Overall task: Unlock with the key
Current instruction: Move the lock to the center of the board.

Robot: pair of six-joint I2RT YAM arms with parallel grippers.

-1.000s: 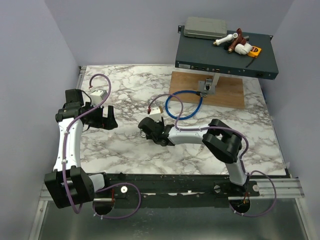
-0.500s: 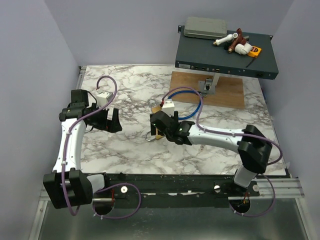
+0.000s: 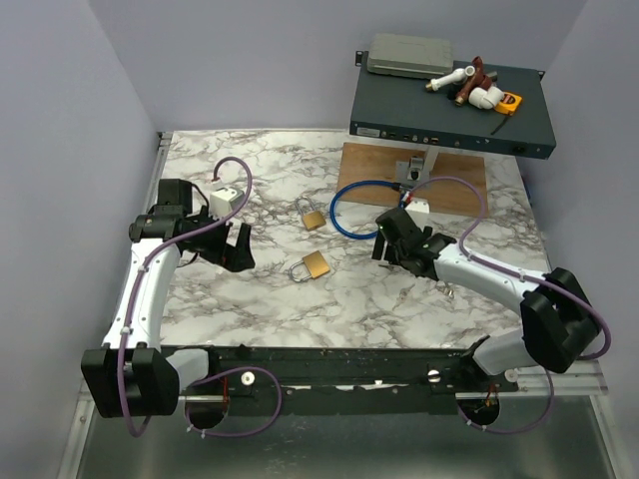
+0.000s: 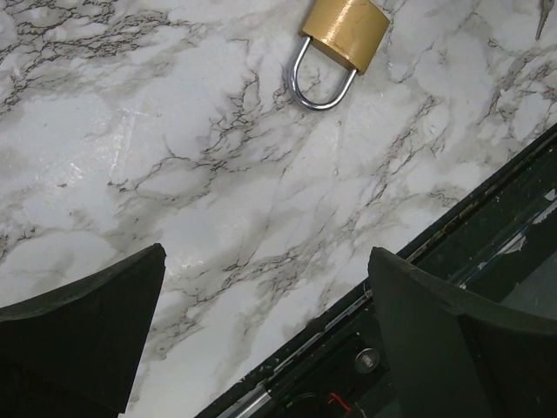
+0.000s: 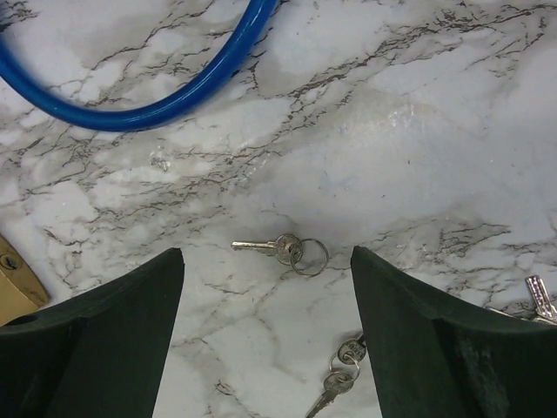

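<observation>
Marble [image 3: 250, 299] veined in grey covered the table under both arms, with lilac walls behind. The step in hand looked like fetching the key. The right claw [image 5: 265, 292] hung wide open and empty over the key [image 5: 261, 246], which lay flat on its ring between the fingers, near a blue cable [image 5: 148, 109]. The left claw [image 4: 265, 261] was also fully spread and held nothing, with a padlock [image 4: 346, 28] lying ahead of it, shackle closed. The next move probably called for the right claw to drop straight down and pinch thin metal off hard stone, where the key could easily skid or pivot on its ring. Only the right wrist view showed the key clearly, plus spare keys [image 5: 335, 383] nearer the camera; from above they were small but visible. Only the top view showed the near padlock [image 3: 316, 265] and far padlock [image 3: 313, 216] together, lying between the two claws.
</observation>
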